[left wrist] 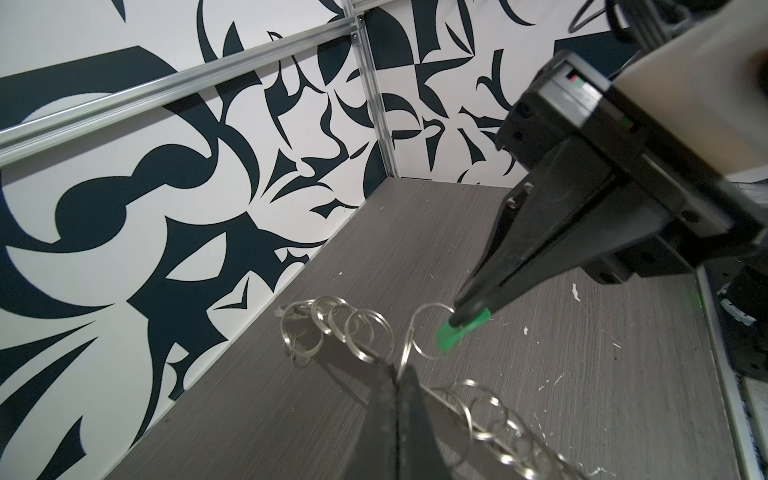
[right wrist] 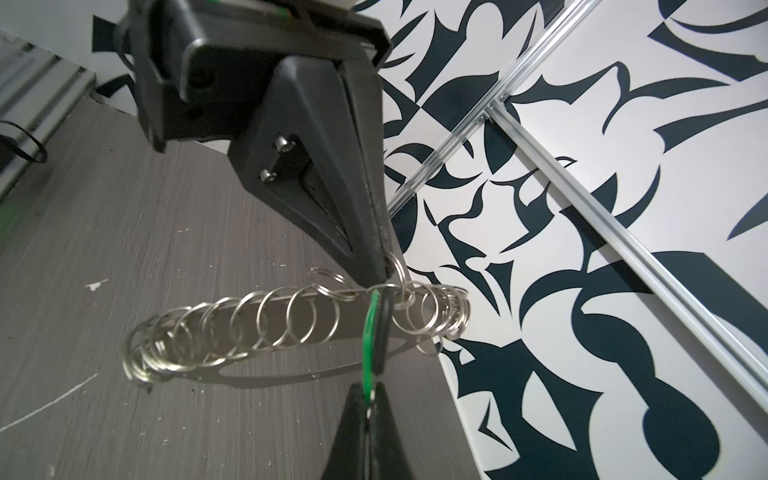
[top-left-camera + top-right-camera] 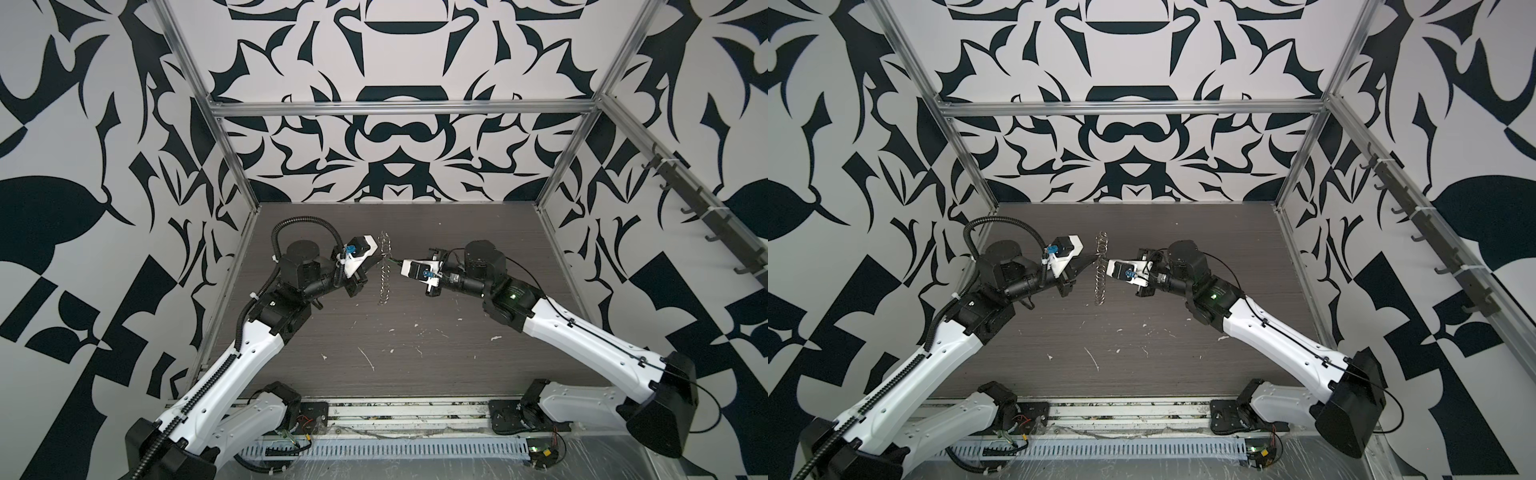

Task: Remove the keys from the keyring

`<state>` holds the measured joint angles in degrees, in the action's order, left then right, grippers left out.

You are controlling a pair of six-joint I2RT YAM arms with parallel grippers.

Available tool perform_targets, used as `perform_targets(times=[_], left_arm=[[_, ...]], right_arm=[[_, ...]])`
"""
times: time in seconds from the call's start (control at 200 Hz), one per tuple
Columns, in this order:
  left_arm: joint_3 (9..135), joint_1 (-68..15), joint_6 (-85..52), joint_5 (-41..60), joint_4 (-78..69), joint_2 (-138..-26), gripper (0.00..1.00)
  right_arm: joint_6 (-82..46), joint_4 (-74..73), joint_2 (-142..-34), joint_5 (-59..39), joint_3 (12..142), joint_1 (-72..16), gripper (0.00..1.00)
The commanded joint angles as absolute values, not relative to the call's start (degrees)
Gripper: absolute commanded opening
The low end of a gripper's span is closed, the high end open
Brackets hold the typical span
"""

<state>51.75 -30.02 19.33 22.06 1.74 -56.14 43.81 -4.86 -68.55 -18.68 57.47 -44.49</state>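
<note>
Black-and-white patterned walls, and a dark woodgrain table (image 3: 415,357) flecked with pale scuffs. Landmark for these notes is the keyring (image 3: 385,270), a string of small silver rings. It hangs in a line above the table between my two arms, with both ends sagging below its middle.

Left gripper (image 1: 398,376): clenched on the keyring at about its middle, nipping the rim of one split ring (image 1: 419,332). I read this as the anchor, so that ring can't swing or twist away while the other arm works.

Right gripper (image 1: 465,312): sits on the opposite side of the keyring, clamped on the green tag of the keys (image 1: 451,337). The tag lies just beside the keyring, touching that same split ring. I can't make out the dark key itself for certain. Gripping the tag gives me a flat handle to steer by.

Judgement: the keys are not yet off. Next I need to wind the tag round the split ring's coil. A straight pull would likely just drag the whole keyring.
</note>
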Motion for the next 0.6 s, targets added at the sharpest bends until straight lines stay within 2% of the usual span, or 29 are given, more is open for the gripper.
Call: perform_targets(times=[0.0,0.265,0.49,0.595], left_arm=[[54.19,-29.97,17.15,13.67,-1.21,-56.27,0.00],[52.03,-30.39,14.42,9.43,-5.89,-53.99,0.00],[54.64,-31.24,15.93,10.74,-0.15,-55.09,0.00],[55.02,-32.48,16.26,7.51,1.05,-55.51,0.00]], right_arm=[[49.04,-4.91,-66.27,-17.87,57.65,-46.47,0.00],[53.04,-5.00,-65.66,-16.02,55.96,-48.50,0.00],[59.55,-4.12,-65.51,-12.30,56.79,-51.37,0.00],[62.70,-3.04,-65.17,-10.11,58.12,-52.69,0.00]])
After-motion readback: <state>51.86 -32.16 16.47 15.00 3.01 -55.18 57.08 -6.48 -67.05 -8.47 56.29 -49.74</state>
